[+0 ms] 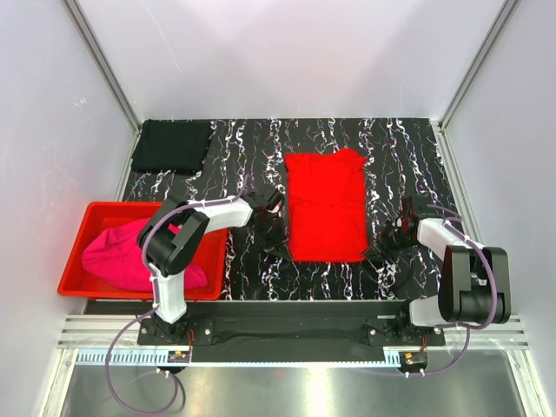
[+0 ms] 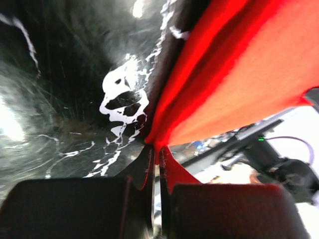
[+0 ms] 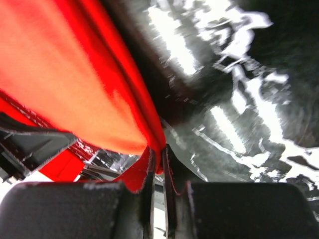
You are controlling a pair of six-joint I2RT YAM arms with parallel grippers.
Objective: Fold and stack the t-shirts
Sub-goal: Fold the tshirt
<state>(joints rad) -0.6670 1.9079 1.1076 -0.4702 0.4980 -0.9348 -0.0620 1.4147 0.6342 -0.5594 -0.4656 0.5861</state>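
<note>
T-shirt (image 1: 327, 206), bright red, lies folded into a long rectangle.

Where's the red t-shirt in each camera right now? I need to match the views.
Top external: red t-shirt lies flat at centre.
Left wrist: fills upper right, edge running down to bottom centre.
Right wrist: fills upper left.
Shared landmark: black, white-veined tabletop beside it.
</note>
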